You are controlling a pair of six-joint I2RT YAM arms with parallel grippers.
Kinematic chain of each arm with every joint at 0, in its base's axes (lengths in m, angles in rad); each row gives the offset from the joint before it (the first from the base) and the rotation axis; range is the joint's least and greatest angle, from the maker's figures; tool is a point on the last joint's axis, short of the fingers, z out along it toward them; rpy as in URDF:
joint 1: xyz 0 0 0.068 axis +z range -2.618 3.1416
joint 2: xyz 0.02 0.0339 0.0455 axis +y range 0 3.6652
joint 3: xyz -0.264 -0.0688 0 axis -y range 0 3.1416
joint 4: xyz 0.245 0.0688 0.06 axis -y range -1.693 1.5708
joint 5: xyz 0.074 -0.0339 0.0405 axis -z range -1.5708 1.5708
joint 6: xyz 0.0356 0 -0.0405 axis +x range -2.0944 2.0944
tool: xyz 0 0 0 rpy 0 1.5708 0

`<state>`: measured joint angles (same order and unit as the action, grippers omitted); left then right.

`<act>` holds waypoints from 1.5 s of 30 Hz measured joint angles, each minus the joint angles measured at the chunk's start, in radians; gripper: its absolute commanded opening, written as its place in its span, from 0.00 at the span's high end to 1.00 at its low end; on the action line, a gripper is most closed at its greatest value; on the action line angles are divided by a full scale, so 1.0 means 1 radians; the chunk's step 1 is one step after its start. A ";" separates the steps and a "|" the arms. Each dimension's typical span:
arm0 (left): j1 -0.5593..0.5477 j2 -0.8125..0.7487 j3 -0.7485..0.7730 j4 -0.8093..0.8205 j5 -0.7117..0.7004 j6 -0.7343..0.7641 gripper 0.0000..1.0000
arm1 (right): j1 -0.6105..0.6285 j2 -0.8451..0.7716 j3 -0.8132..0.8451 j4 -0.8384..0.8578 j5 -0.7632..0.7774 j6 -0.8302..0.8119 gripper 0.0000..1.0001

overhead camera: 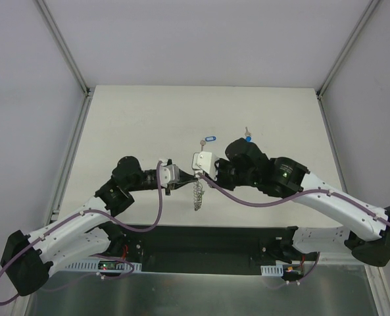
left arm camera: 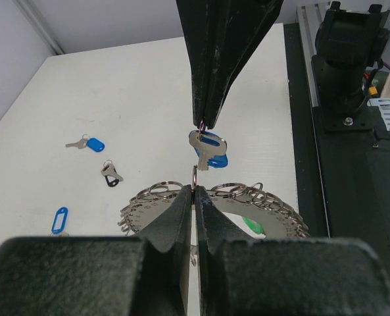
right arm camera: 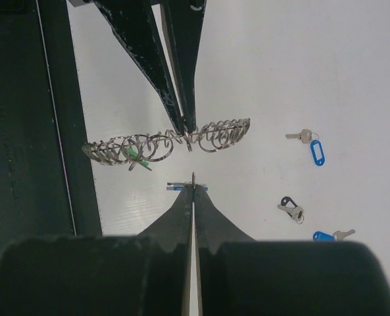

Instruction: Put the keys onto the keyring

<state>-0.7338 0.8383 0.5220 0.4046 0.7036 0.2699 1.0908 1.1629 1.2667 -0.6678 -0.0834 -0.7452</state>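
The keyring is a wide grey ring edged with small loops, with a green spot inside. My left gripper is shut on its rim and holds it off the table. It shows edge-on in the right wrist view and from above. My right gripper is shut on a blue-tagged key, which hangs from its tip just above the keyring's rim. The two grippers meet tip to tip, left gripper and right gripper. A thin wire loop runs from the key to the right jaws.
Three keys lie on the white table: one with a blue tag, one with a dark grey tag, and one with a blue tag. From above, two show beyond the grippers. The black base rail borders the table's near edge.
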 measured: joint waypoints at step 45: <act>-0.013 0.058 -0.014 0.089 0.071 -0.074 1.00 | 0.000 -0.039 -0.067 0.034 -0.038 -0.007 0.99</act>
<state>-0.7467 0.8963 0.5076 0.4931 0.7750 0.1959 1.0908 1.1240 1.1995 -0.6334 -0.1211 -0.7525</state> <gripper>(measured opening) 0.008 0.018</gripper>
